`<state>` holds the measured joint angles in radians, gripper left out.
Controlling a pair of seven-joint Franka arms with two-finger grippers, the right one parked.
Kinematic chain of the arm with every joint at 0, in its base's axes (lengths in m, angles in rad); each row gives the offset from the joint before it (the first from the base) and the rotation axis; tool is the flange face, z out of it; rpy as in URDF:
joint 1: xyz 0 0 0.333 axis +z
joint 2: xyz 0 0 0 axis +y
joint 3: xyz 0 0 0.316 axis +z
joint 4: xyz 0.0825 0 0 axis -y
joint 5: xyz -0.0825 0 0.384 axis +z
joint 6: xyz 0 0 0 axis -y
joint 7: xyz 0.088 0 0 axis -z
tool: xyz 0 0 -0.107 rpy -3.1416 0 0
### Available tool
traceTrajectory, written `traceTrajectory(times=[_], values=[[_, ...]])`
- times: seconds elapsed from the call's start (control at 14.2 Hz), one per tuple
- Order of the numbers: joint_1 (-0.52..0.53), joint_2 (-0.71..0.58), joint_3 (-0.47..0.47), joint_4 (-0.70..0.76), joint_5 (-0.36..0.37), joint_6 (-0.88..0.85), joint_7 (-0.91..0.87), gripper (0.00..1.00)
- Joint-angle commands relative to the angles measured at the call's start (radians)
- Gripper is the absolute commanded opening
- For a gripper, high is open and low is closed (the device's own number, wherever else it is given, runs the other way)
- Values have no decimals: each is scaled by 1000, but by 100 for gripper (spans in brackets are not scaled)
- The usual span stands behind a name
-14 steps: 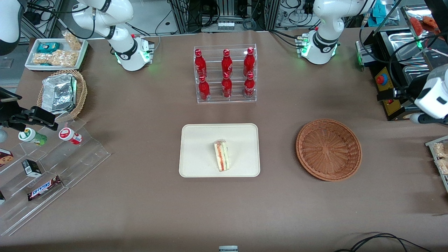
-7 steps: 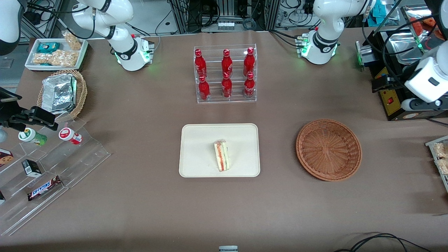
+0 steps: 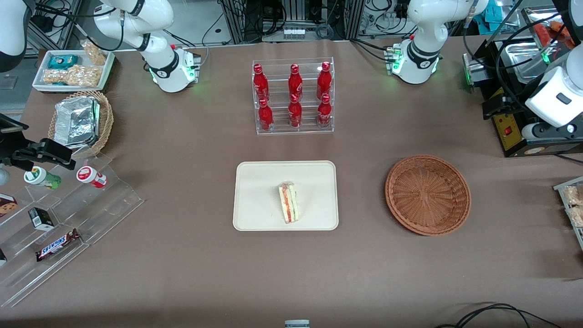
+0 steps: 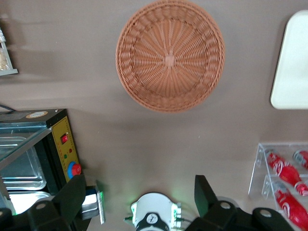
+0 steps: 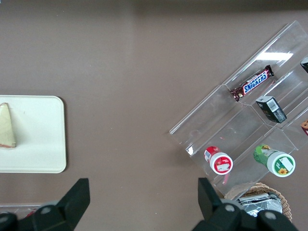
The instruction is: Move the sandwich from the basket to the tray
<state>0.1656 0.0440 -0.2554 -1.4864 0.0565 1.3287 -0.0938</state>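
Note:
The sandwich (image 3: 288,202) lies on the cream tray (image 3: 255,182) at the table's middle; it also shows in the right wrist view (image 5: 7,126). The round reddish-brown basket (image 3: 428,195) stands empty beside the tray, toward the working arm's end; it also shows in the left wrist view (image 4: 170,55). My left gripper (image 3: 496,108) hangs high over the table's working-arm end, farther from the front camera than the basket and well apart from it. In the left wrist view the gripper (image 4: 142,195) is open and holds nothing, with its base below it.
A clear rack of red bottles (image 3: 294,95) stands farther from the front camera than the tray. A black box with a red button (image 3: 508,132) and metal pans sit under my gripper. Acrylic snack steps (image 3: 68,218) and a tan basket with foil (image 3: 79,120) lie toward the parked arm's end.
My left gripper has drawn up and away from the front camera over the working arm's end of the table. The sandwich, tray and basket have not moved.

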Motion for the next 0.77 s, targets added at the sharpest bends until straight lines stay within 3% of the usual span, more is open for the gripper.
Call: traceTrajectory(times=[0.0,0.7], values=[[17,-42,4,-32,-4,35,-37,100],[17,-33,24,9,-32,33,-38,100]])
